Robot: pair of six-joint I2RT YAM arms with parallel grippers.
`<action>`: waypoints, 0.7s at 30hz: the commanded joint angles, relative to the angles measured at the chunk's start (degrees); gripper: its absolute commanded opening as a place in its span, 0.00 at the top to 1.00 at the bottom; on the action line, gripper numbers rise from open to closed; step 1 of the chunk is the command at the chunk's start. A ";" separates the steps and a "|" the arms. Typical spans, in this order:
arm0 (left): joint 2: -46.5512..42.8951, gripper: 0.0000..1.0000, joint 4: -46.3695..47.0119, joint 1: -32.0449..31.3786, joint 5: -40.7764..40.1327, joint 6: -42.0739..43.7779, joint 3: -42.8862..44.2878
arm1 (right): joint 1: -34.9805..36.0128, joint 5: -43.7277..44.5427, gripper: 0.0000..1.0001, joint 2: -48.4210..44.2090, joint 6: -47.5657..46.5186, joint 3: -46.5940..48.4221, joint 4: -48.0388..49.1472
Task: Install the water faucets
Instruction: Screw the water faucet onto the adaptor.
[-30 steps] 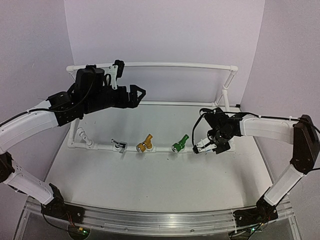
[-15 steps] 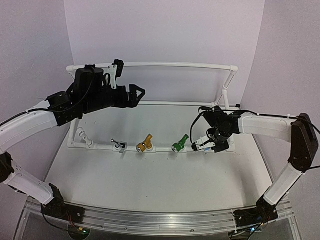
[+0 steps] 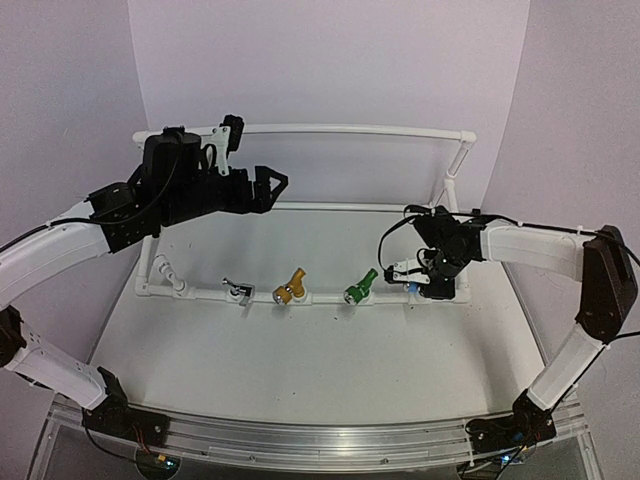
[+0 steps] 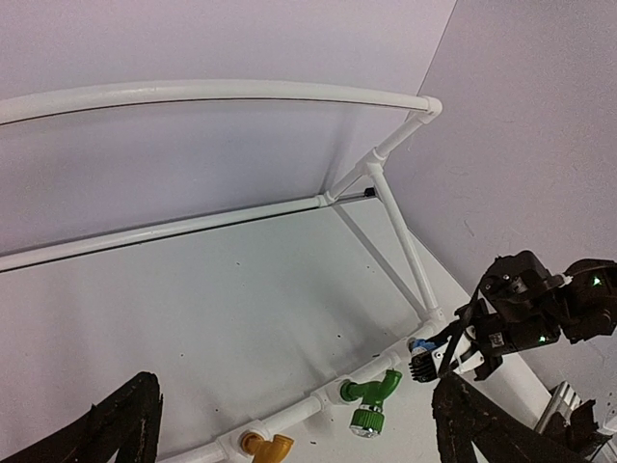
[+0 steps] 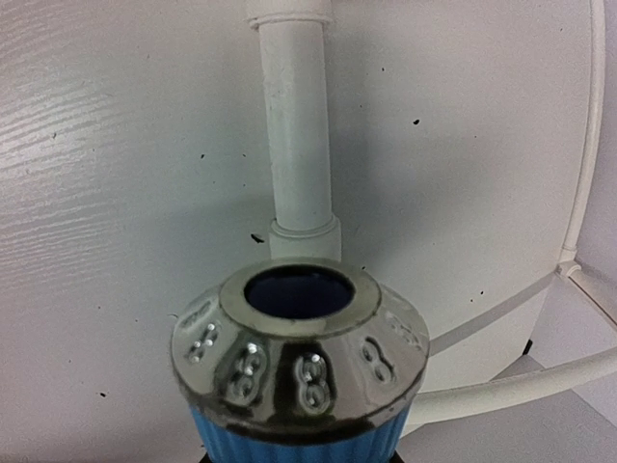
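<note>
A flat white table (image 3: 300,350) with small dark specks carried a white PVC pipe frame (image 3: 340,128) standing on its far half.

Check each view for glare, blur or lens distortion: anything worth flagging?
Top external: even, soft light, with wide-angle bowing of the aluminium rail. Left wrist: the top bar of the pipe frame looks bowed, probably the lens. Right wrist: the blue faucet fills the foreground, with glare spots on its metallic nozzle.
</note>
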 commanded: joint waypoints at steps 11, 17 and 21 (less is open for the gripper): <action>-1.38 0.02 1.56 0.18 -0.99 0.54 0.19 | -4.12 -1.21 1.00 4.61 20.49 -0.45 -4.86; -1.22 0.03 1.56 0.19 -1.21 0.22 0.36 | -4.98 -4.84 1.00 6.67 30.53 2.62 -6.95; -1.23 0.03 1.51 0.19 -1.45 -0.26 0.26 | -5.07 -6.48 1.00 6.08 34.61 2.22 -6.98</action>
